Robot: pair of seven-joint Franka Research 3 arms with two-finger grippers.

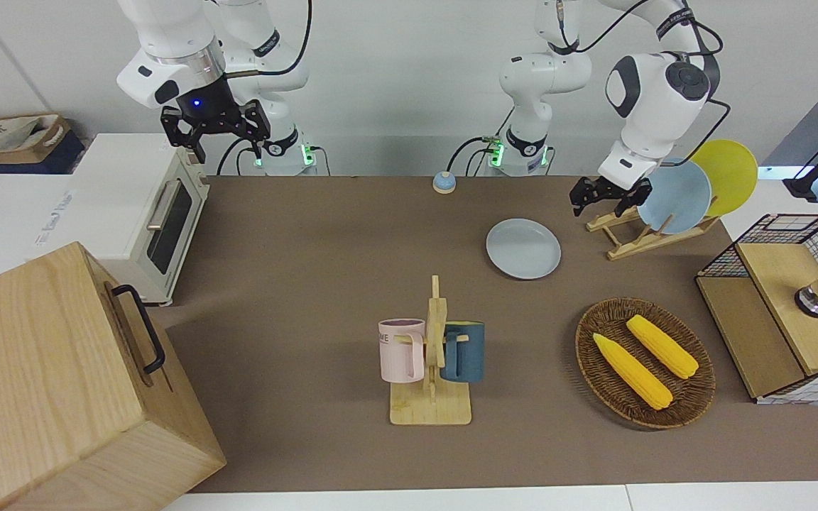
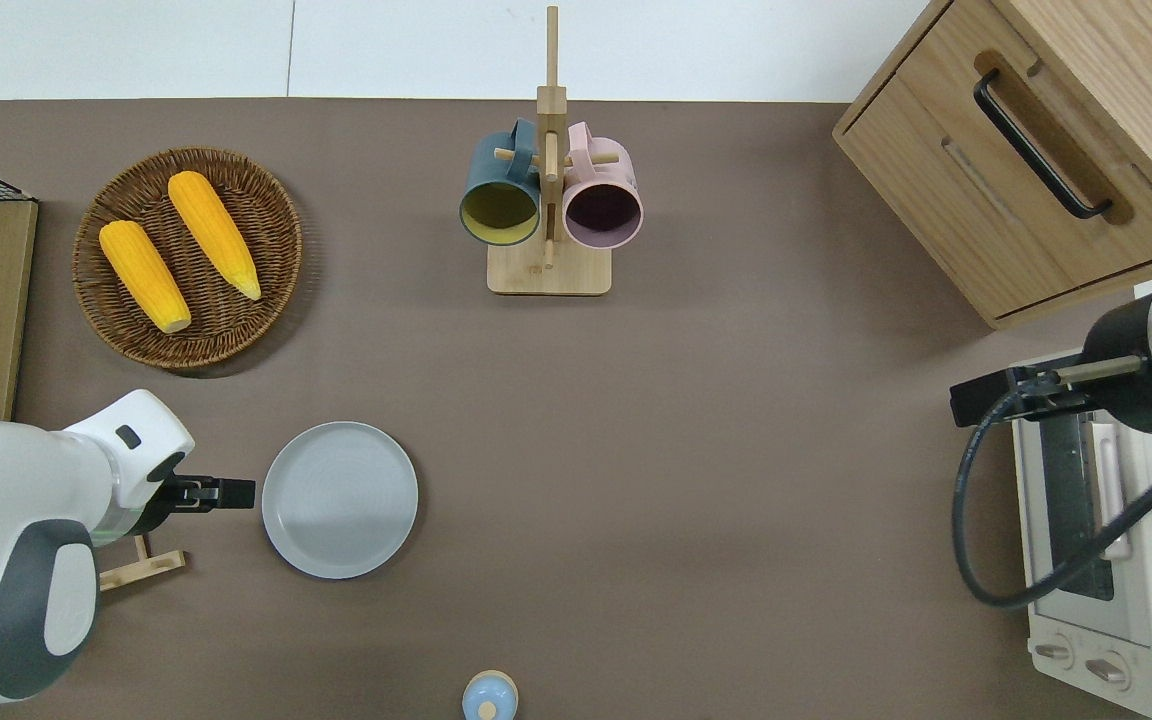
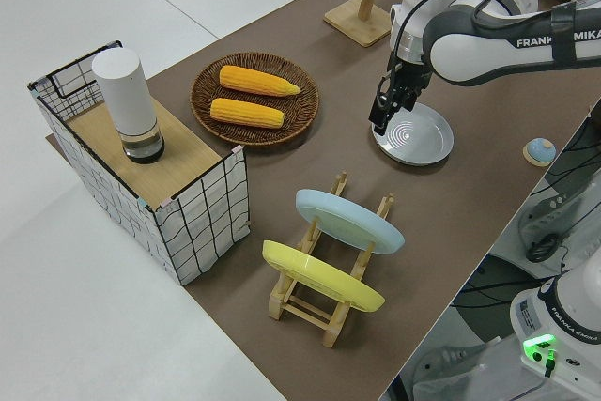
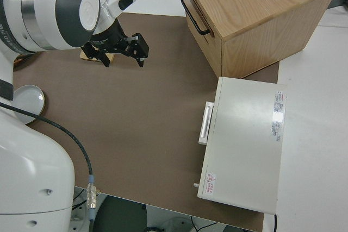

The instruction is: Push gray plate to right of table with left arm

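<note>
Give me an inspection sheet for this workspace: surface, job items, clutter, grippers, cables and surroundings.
Surface: brown-matted table, nothing spilled.
Job items: round pale gray plate lies flat, toward the left arm's end.
Clutter: wicker basket holding two yellow corn cobs; wooden mug stand with a teal mug and a pink mug; wooden plate rack holding a light-blue plate and a yellow plate; small blue bell.
Grippers: left gripper in the air, well above the table and short of the gray plate, on the side toward the left arm's end; no contact. Right gripper open, arm parked.
Cables: black cable loops from the right arm.
Surroundings: white toaster oven, wooden drawer box, wire crate.
</note>
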